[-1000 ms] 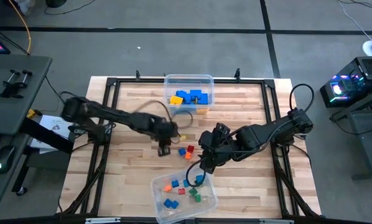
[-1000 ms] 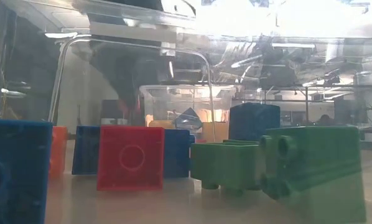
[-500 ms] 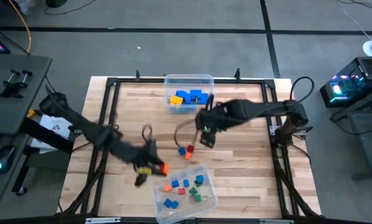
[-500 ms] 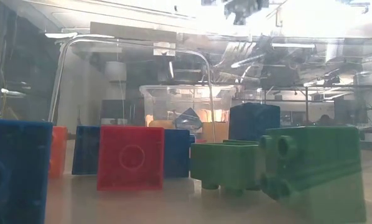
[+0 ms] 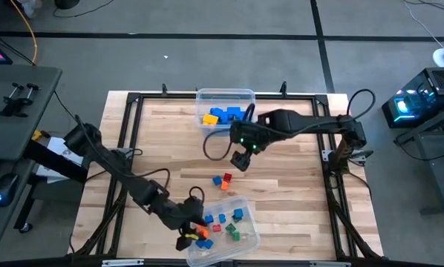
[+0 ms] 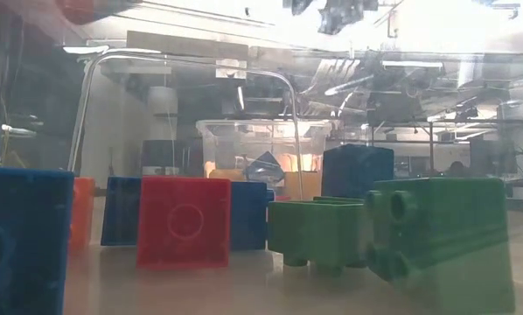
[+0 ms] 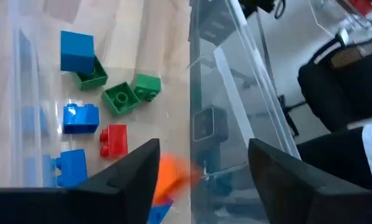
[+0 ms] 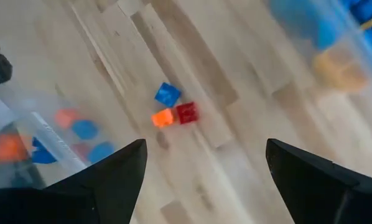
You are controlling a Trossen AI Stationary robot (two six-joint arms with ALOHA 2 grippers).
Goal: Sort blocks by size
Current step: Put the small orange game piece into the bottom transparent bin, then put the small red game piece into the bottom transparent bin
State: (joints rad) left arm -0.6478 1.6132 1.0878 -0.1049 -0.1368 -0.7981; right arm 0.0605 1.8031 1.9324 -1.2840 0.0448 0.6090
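Blocks in near bin, no readable writing, left hand spread above it, right hand spread.

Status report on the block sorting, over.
Left gripper open over near bin, orange block dropping. Right gripper open, empty, above three loose blocks. Nothing in the way.

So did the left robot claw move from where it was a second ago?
Yes. The left gripper went from mid-table, beside the loose blocks, down to the near clear bin, where an orange block sits between its open fingers.
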